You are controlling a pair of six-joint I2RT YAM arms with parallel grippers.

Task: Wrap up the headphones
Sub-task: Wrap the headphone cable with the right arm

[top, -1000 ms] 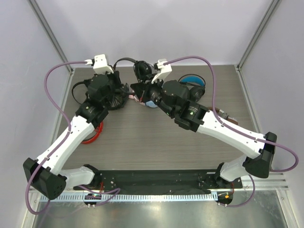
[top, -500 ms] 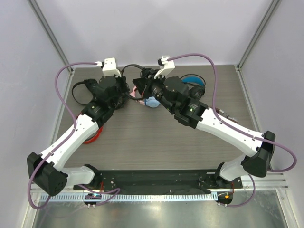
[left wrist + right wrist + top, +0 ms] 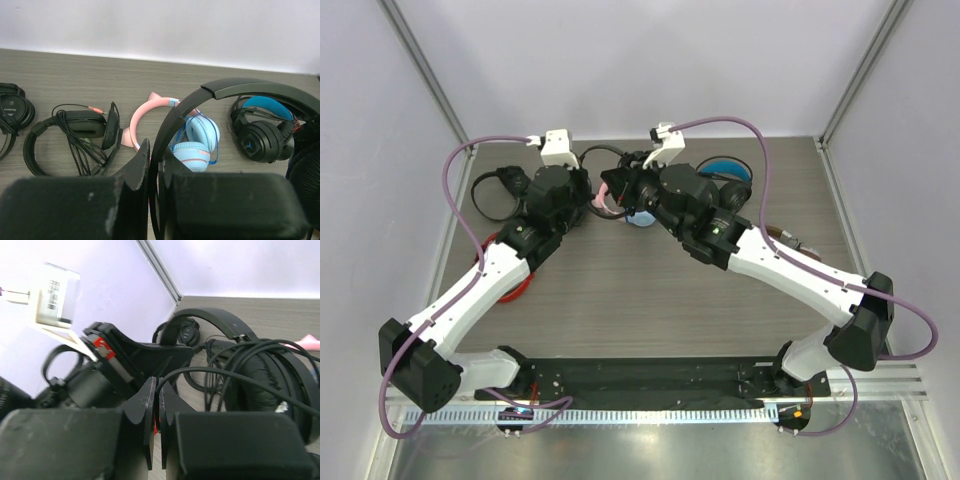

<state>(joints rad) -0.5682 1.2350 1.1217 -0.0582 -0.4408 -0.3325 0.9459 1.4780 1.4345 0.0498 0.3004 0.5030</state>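
The slim black headphones [image 3: 603, 152] hang lifted between my two grippers at the back of the table. My left gripper [image 3: 582, 190] is shut on their thin headband [image 3: 240, 87], which arcs up and to the right from the jaws [image 3: 156, 150]. My right gripper [image 3: 617, 188] is shut on the thin black cable [image 3: 210, 371], pinched between the fingertips [image 3: 157, 385]. In the right wrist view the headband [image 3: 215, 320] and a round earcup [image 3: 260, 385] show, with several cable strands lying across the earcup.
Pink-and-blue headphones [image 3: 192, 140] lie on the table below the held pair. A bulky black pair with blue lining [image 3: 262, 135] lies to the right. A black headset with tangled cable [image 3: 82, 125] and another black pair [image 3: 12, 112] lie to the left. A red ring [image 3: 515, 285] lies under the left arm.
The left gripper has moved right and down, and the right gripper has shifted slightly left. The two now sit closer together, still holding headband and cable.
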